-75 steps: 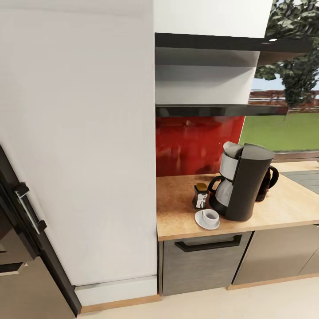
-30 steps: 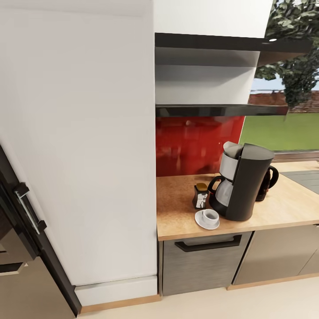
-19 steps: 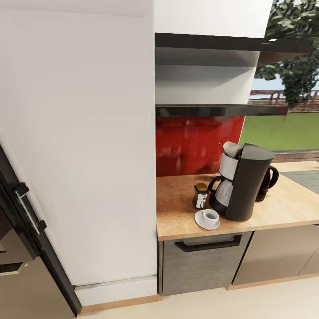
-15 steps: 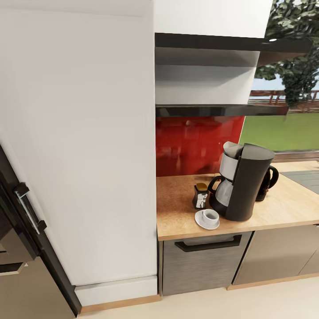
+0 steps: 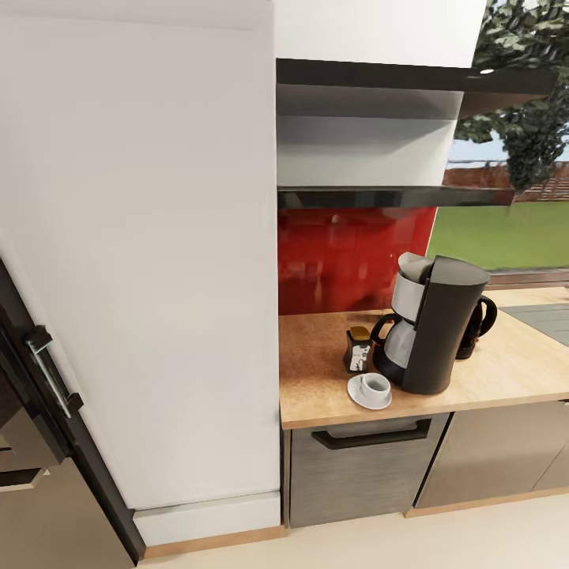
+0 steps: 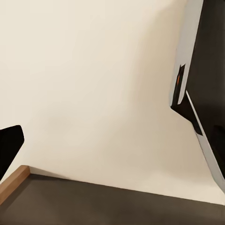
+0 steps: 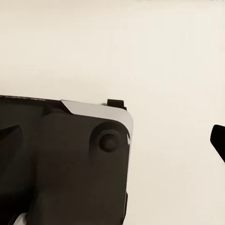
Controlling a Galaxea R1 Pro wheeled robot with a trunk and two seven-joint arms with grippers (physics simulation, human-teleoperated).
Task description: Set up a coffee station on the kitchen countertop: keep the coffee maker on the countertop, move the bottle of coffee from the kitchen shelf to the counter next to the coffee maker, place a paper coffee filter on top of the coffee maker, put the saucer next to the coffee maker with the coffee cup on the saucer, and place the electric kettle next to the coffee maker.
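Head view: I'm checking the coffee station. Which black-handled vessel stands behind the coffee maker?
The electric kettle, its loop handle peeking out toward the window. The carafe sits inside the coffee maker, facing the bottle of coffee.

Kitchen countertop bears coffee maker; saucer; kettle.

1. The head view looks forward and down from well back at the kitchen countertop, with the coffee maker near its front edge.
2. The left wrist view faces the pale floor closely.
3. The right wrist view faces the same pale floor, beside the robot's dark body.
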